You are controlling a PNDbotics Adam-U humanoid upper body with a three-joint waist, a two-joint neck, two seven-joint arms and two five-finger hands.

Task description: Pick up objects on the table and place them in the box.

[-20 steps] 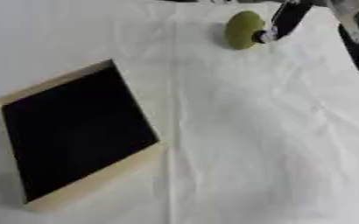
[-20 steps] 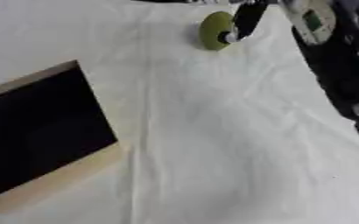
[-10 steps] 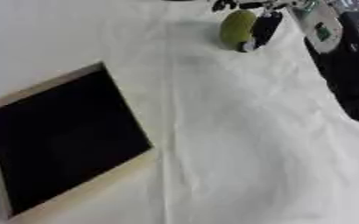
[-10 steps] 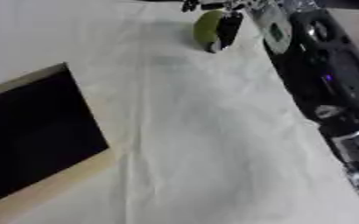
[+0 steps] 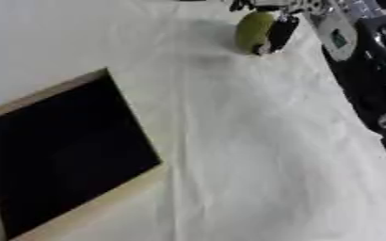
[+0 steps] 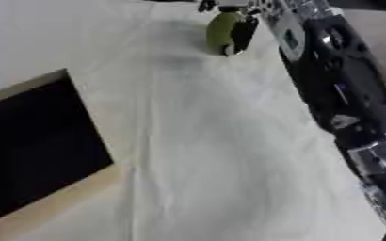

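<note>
Cloth [image 5: 254,141] lies bare between my right hand [image 5: 280,29], curled round what looks like a green fruit [image 5: 253,31], and the box [image 5: 56,155]; surface beneath hidden.

Lighting here is bright and flat, pretty even across the white tablecloth [image 5: 254,141], which looks a bit washed out toward the upper left. Shadows are soft: there's a faint grey smudge on the cloth just left of the green object [image 5: 254,32], and the creases only show as pale grey lines. The inside of the box [image 5: 60,146] reads as almost pure black with no detail, while its light wooden rim catches the light fine. Both views are soft and smeary overall, and the edges of the right hand [image 5: 280,33] and the black arm [image 6: 344,94] look blurred. A few small glints show on the arm's silver parts.
</note>
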